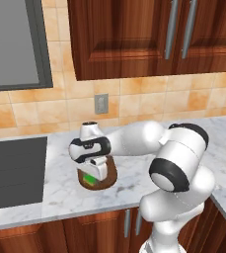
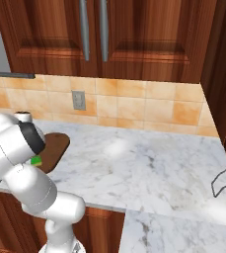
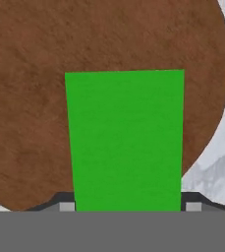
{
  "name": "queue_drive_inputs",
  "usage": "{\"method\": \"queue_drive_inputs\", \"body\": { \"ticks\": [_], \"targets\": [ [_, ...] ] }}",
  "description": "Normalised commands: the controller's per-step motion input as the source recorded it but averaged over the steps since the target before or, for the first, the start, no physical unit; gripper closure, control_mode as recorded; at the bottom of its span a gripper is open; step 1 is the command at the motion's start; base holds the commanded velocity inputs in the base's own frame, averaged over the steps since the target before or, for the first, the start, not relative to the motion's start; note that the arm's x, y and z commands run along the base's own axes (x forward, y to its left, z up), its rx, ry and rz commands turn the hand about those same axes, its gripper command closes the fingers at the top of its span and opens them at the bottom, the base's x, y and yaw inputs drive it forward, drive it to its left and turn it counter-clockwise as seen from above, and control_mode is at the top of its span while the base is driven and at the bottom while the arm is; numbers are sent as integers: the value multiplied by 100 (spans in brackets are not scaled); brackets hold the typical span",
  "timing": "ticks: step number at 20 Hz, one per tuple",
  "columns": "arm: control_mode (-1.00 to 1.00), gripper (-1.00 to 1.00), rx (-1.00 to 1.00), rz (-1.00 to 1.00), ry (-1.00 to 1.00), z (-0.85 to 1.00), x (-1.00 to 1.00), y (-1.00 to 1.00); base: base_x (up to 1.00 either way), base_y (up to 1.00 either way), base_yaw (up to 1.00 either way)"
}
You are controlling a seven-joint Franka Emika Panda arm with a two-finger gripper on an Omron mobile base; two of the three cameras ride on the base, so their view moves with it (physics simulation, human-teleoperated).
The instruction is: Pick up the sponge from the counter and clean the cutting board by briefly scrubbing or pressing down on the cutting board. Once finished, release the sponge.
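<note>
A: From the left base view first?
B: Arm stretched out low over the counter [image 1: 55,188], gripper [image 1: 95,170] down over the cutting board [image 1: 109,179]. Sponge [image 1: 90,179] showing green just under the fingers, on the board's near end.

A: And from the right base view?
B: Mostly blocked by the arm. Just a sliver of green beside the elbow, with the board's rounded end poking out behind.

A: Hand view, then?
B: Looking straight down at the green face, brown wood all round it and a corner of marble at one side. Fingertips [image 3: 67,206] pressed to either flank at the bottom edge, so held wide apart by its width and clamped on it.

A: So how far along?
B: Picked up and brought to the board, by the look of it. Pressing or scrubbing likely under way or about to be; hard to tell whether actually touching the wood. Letting go left to do.
</note>
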Motion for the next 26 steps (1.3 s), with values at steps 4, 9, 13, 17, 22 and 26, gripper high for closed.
{"method": "queue_drive_inputs", "body": {
  "ticks": [4, 9, 13, 17, 22, 26],
  "targets": [
    [-100, 100, 0, -23, -36, -9, 29, 0, 0, 0, 0],
    [-100, 100, 0, -20, -20, -8, 55, 0, 0, 0, 0],
    [-100, 100, 9, -8, 17, -2, 63, 0, 0, 0, 0],
    [-100, 100, 13, -6, 15, -13, 18, 4, 0, 0, 0],
    [-100, 100, 1, -10, -12, -24, 48, 0, 0, 0, 0],
    [-100, 100, 2, -13, -10, -12, 69, -4, 0, 0, 0]
  ]
}}
